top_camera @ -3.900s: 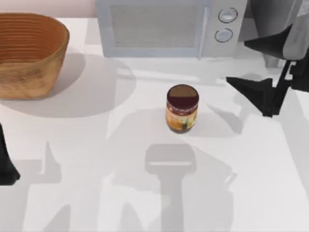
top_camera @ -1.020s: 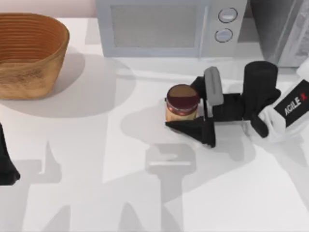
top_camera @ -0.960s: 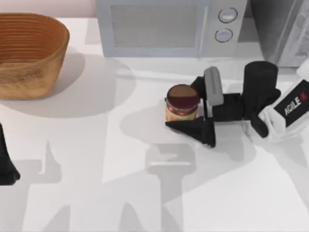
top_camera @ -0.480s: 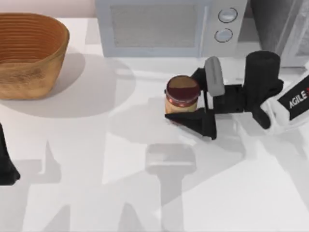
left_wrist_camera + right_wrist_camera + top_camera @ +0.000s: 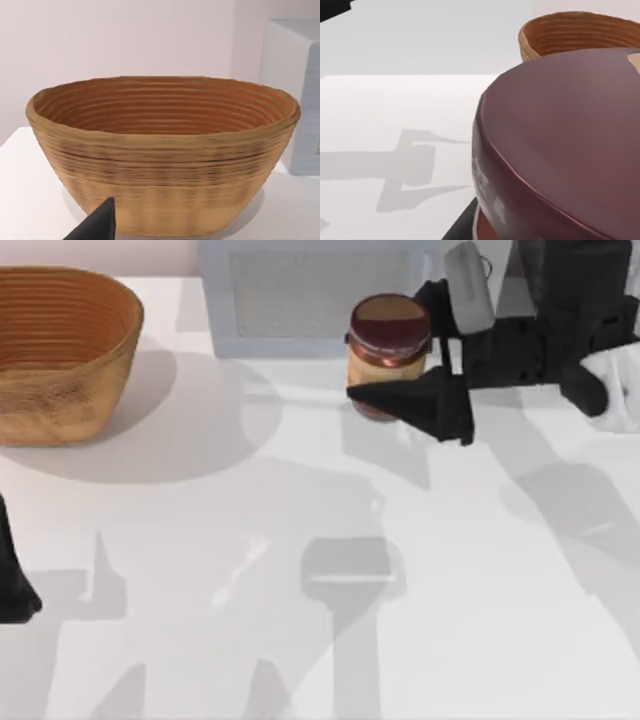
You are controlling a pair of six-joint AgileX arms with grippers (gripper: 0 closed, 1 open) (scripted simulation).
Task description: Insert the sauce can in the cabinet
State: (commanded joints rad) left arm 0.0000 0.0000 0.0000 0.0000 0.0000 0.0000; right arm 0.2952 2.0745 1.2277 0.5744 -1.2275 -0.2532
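right gripper (image 5: 400,358) clamps sauce can (image 5: 388,355), fingers (image 5: 415,405) pinching its sides, can held upright clear of white table (image 5: 300,540), in front of microwave (image 5: 300,295) near top view's upper centre. maroon lid (image 5: 560,145) looms close in right wrist view. left gripper (image 5: 12,580) parked at table's left edge, near wicker basket (image 5: 160,150); fingers' state cannot tell.

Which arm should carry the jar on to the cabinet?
Right. Its tool already grips the maroon-lidded, orange-labelled sauce can, lifted near the table's back centre. The left tool sits parked at the left edge.
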